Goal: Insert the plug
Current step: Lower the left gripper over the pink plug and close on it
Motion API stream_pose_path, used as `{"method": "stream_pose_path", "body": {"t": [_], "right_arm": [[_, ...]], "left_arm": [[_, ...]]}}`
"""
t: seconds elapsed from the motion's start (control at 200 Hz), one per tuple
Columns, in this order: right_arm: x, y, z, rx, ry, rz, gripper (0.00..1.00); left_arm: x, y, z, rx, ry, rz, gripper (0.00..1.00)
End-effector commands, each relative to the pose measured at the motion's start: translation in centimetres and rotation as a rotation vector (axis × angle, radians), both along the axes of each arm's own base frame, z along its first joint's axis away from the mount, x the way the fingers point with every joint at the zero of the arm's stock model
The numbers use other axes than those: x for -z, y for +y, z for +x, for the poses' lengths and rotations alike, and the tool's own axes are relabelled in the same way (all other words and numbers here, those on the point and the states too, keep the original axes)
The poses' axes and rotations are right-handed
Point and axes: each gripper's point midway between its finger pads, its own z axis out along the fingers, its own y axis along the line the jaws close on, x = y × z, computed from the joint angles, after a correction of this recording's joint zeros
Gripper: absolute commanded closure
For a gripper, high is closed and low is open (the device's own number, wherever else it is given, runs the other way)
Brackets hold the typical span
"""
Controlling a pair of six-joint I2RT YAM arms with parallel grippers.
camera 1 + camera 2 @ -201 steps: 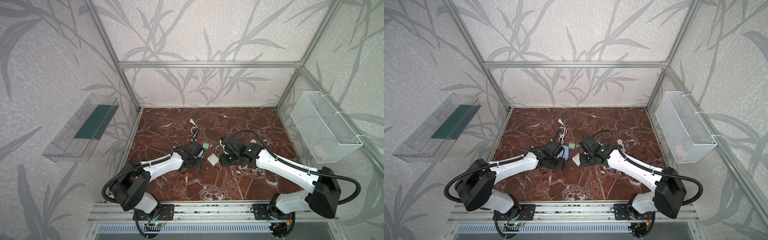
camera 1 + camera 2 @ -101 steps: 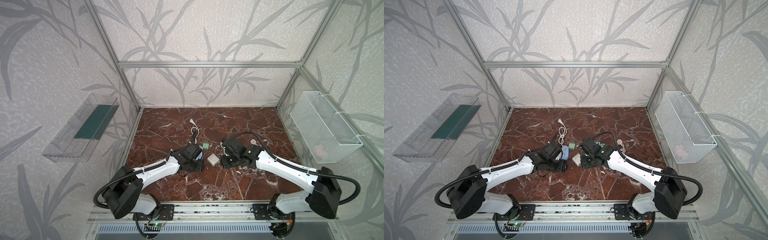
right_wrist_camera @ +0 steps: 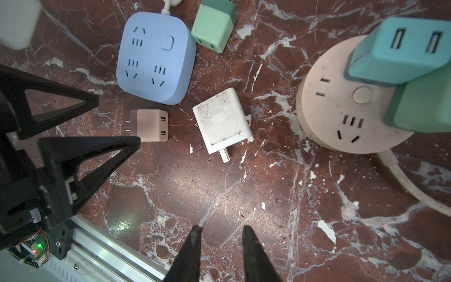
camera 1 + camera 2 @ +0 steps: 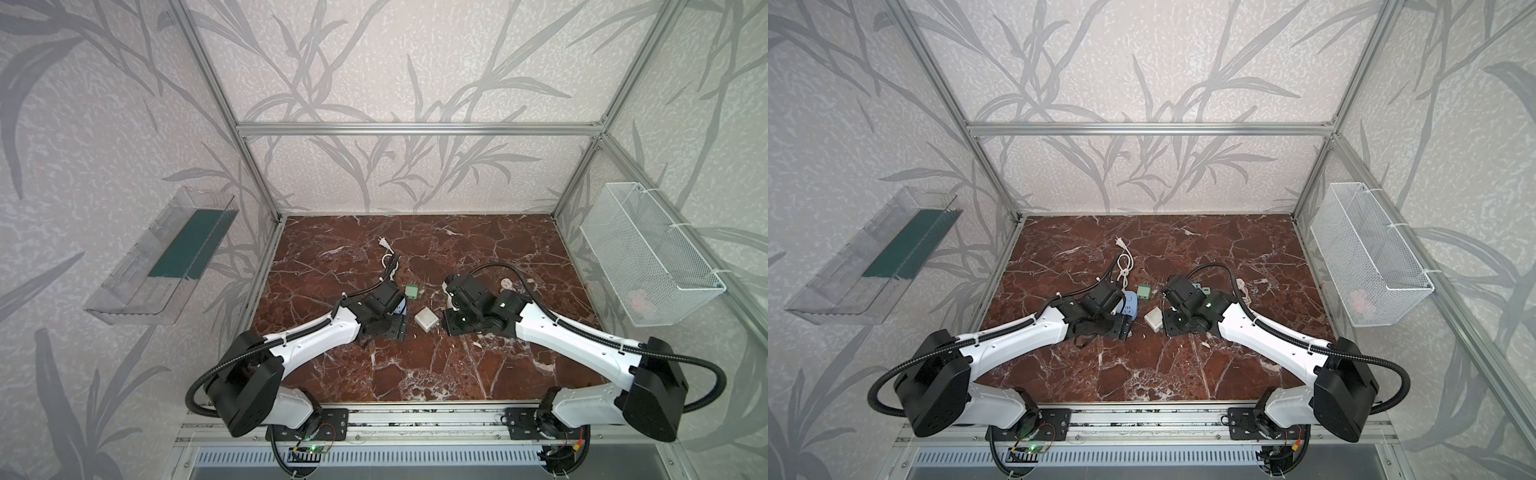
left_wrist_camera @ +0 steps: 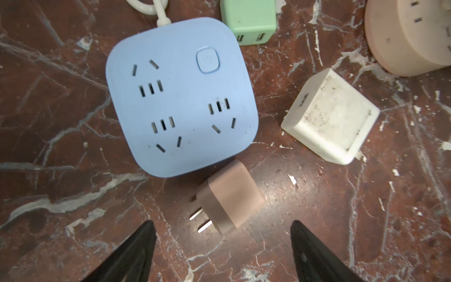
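Leaf-patterned grey wallpaper walls (image 4: 374, 62) enclose a red-brown, white-veined marble tabletop (image 4: 415, 365). On it lies a square pale-blue plastic socket block (image 5: 180, 97), face up. The left gripper (image 5: 222, 225) has its black jaws spread wide, clasping nothing. The right gripper (image 3: 221, 230) hangs over bare marble, jaws slightly parted and empty. The dusty-pink cube-shaped plastic plug (image 5: 231, 195) lies on its side just ahead of the gap between the left fingertips (image 5: 146, 234), touching neither, prongs towards that gripper, just beside the block.

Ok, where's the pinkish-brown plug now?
Left arm's side: in the left wrist view the pinkish-brown plug lies beside the blue power strip, ahead of the open left fingers.
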Motion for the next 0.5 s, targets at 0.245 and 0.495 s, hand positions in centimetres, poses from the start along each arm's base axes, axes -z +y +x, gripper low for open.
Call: {"method": "stream_pose_path", "body": {"t": [0.245,0.495], "right_arm": [[-0.2,-1.0,-0.1,0.008,-0.011,0.0,0.7],[0.2,-1.4,-0.2,0.02,-0.003,0.003,0.7]], "left_arm": [[2.1,-1.7,1.8,0.063,0.014,0.039,0.19],[3.0,-2.6,0.8,0.073,0.063,-0.002,0.21]]}}
